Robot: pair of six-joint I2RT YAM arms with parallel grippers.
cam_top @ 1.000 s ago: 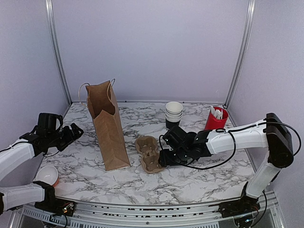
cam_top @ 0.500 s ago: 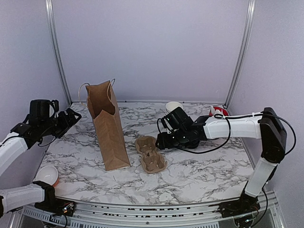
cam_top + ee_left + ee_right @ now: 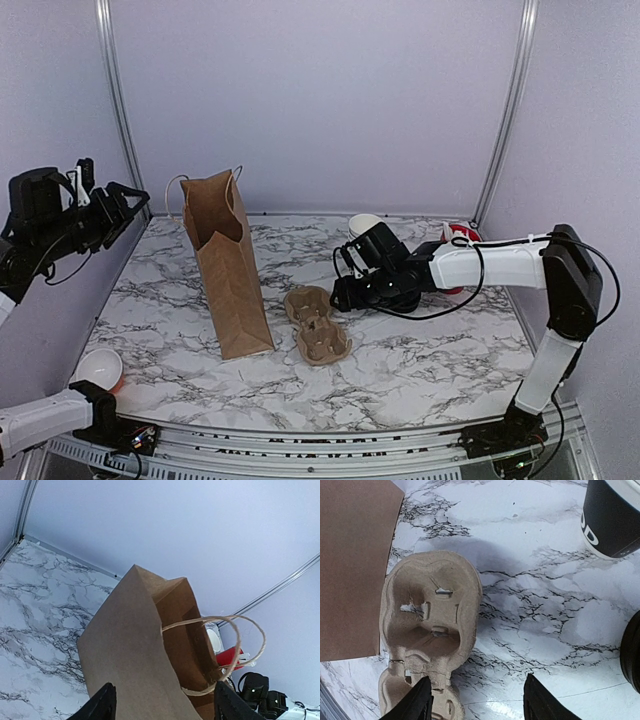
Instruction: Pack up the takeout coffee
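Spotting, from the top view, the takeout coffee cup (image 3: pixel 99 368) standing upright and lidless at the near-left corner of the worktop (image 3: pixel 420 370), white inside, outer colour unclear, beside the base of the left arm (image 3: pixel 45 415) and well apart from the right tool (image 3: pixel 343 296) hanging by the pulp cup carrier (image 3: pixel 318 326). Seeing, through the left wrist, the left tool (image 3: pixel 162 706) spread wide and empty, facing the open mouth of the brown paper bag (image 3: pixel 127 650). Finding, through the right wrist, that tool likewise wide-spread and empty above the carrier, so judging the left arm nearer.
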